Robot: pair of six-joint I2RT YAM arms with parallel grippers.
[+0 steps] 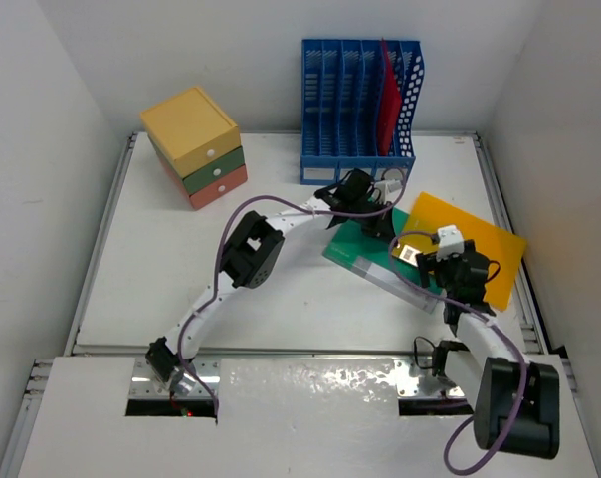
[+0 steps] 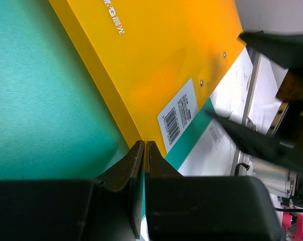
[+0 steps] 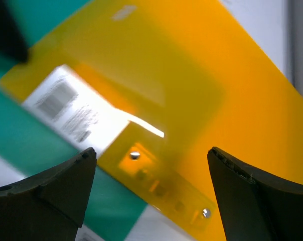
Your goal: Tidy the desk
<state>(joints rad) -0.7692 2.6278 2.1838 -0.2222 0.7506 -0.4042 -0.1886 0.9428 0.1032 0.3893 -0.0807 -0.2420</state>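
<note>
Left gripper (image 2: pixel 144 145) has its jaws pressed together, the yellow folder's corner between them, where the yellow folder (image 2: pixel 156 55) meets the green folder (image 2: pixel 41 100). Right gripper (image 3: pixel 152 150) hangs with jaws wide apart above the yellow folder. Both folders lie toward three o'clock on the desk (image 1: pixel 171 269), which spreads beneath both arms.

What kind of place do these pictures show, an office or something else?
Likely a lab mock-up of an office desk: a white desk boxed in by bare walls, with a blue file rack, a small drawer box and a yellow folder on it.
</note>
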